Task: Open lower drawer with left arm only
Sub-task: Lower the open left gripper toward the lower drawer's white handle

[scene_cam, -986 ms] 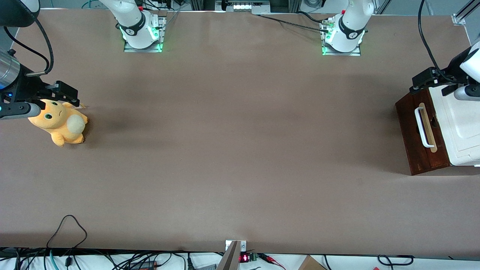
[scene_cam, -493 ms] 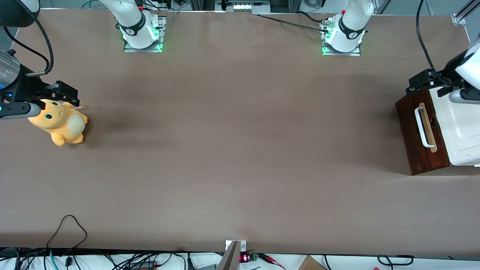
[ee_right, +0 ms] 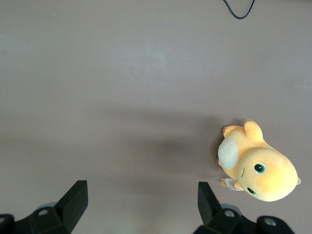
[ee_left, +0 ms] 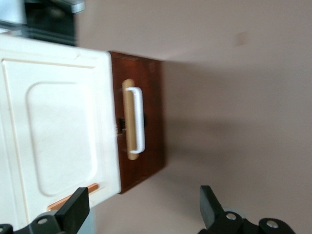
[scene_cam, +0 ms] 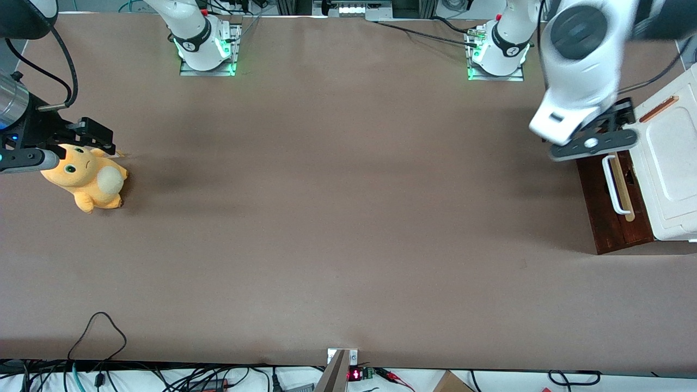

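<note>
**White arm above the closed lower drawer**

Brown paper covers the long table (scene_cam: 326, 228), and the landmark for all places is the white cabinet top (scene_cam: 672, 158) at the working arm's end of the table. Under this top sits the dark reddish-brown wooden lower drawer (scene_cam: 599, 212); its front shows no gap to the cabinet body, so it looks closed. On the drawer front a white U-shaped bar handle (scene_cam: 614, 185) is fixed on a pale wood strip (scene_cam: 622, 188). On the cabinet top, near the edge farther from the front camera, lies a thin orange strip (scene_cam: 658, 109).

Above the drawer's edge farther from the front camera hangs the large glossy white left arm (scene_cam: 580, 65), raised well above the table. Its small black two-finger gripper (ee_left: 141, 209) hovers high over the table just in front of the drawer front, and it touches nothing. The two black fingers (ee_left: 75, 209) stand wide apart, so the jaws are open and hold nothing. The handle is well apart from them.

Far from the cabinet, toward the parked arm's end of the table, lies an orange plush toy (scene_cam: 87, 179) with a cream round belly.
</note>
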`<state>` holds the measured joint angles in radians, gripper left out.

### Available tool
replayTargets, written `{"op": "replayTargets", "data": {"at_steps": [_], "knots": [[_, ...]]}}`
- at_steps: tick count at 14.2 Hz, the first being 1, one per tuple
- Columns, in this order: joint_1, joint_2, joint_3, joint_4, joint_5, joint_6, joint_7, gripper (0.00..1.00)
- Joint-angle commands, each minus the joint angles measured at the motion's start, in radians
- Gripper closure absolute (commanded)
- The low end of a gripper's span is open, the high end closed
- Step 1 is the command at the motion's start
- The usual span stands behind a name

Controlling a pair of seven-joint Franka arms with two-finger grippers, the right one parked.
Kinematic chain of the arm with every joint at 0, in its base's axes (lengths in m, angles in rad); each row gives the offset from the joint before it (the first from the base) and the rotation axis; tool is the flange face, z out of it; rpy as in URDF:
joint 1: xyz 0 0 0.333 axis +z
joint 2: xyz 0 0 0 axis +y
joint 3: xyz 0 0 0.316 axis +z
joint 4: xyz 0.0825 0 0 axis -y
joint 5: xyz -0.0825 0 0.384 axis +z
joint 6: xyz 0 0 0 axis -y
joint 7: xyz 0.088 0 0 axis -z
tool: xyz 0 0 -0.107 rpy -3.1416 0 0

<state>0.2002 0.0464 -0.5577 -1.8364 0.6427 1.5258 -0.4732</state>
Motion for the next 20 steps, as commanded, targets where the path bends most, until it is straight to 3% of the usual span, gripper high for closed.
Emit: {"op": "replayTargets", "data": {"at_steps": [1, 5, 12, 13, 16, 20], "knots": [[0.019, 0.079, -0.016, -0.159, 0.190, 0.007, -0.193, 0.00], [0.031, 0.164, -0.002, -0.363, 0.383, 0.017, -0.262, 0.00], [0.028, 0.196, 0.028, -0.346, 0.405, 0.019, -0.220, 0.00], [0.021, 0.226, 0.028, -0.350, 0.449, 0.019, -0.243, 0.00], [0.015, 0.352, 0.105, -0.353, 0.697, -0.030, -0.367, 0.00], [0.004, 0.478, 0.150, -0.334, 0.822, -0.107, -0.501, 0.00]]}}
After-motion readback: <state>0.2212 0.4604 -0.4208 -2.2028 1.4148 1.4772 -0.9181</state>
